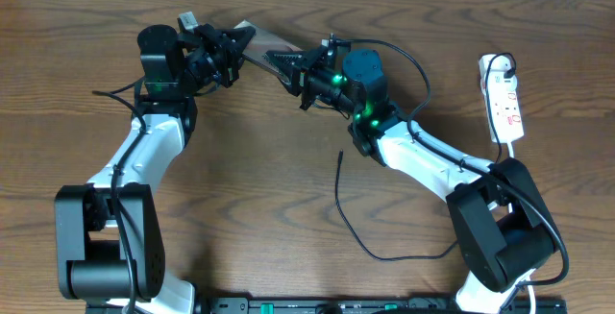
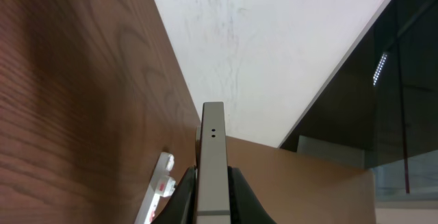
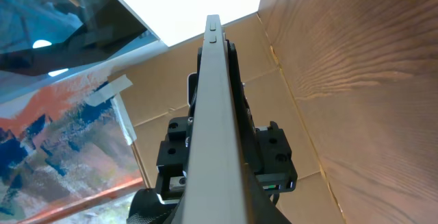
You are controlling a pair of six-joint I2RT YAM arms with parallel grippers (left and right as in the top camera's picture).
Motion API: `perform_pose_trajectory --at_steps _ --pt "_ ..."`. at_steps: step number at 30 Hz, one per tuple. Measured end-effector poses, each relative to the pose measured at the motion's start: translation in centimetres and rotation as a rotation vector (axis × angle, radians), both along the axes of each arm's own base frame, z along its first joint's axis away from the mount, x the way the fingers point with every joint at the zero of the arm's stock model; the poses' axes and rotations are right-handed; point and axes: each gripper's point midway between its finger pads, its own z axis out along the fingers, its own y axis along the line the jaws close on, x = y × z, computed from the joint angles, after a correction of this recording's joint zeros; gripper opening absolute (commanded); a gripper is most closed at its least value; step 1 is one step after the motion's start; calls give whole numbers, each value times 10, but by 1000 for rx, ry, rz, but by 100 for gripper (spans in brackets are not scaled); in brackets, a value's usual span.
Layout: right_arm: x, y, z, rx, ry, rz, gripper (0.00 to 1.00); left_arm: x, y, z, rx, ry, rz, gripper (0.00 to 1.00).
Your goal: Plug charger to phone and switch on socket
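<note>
**Phone held between both arms.** The phone (image 1: 264,43) is raised off the tabletop (image 1: 240,180), well to the left of the socket (image 1: 504,103), and held roughly flat. The left fingers (image 2: 182,195) are clenched on one end of the slab, one on each broad face. The right fingers (image 1: 296,68) are clamped on the opposite end. Both wrist views look straight along the phone's thin edge, where two small dots show; no port can be made out.

This two-ended hold reads as a steadying or hand-over grip. It frees neither arm, so one must probably let go before it can fetch the cable.

The charger (image 1: 351,223) lies slack on the tabletop, left of the socket and nearer the arm bases. Its connector tip (image 1: 340,154) is bare, untouched and apart from the phone. A black plug (image 1: 501,62) sits at the socket's far end, apparently seated. The switch position is too small to tell.

**Count:** one phone, one charger, one socket, and two sets of fingers, both occupied by the phone.
</note>
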Motion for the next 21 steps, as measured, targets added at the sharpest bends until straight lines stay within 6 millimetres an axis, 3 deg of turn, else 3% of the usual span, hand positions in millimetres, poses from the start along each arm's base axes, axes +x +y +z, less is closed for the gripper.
perform_pose_trajectory --at_steps 9,11,15,17,21 --pt "0 0 0 0 -2 -1 29 0 0 0 3 -3 -1 7" --pt "0 0 0 0 -1 -2 44 0 0 0 3 -3 -1 7" --pt "1 0 0 -1 -5 -5 87 0 0 0 4 -4 -2 7" --pt "1 -1 1 0 -4 -6 99 0 0 0 6 -5 -2 7" --pt "1 0 1 -1 -8 -3 99 0 0 0 11 -10 -3 7"
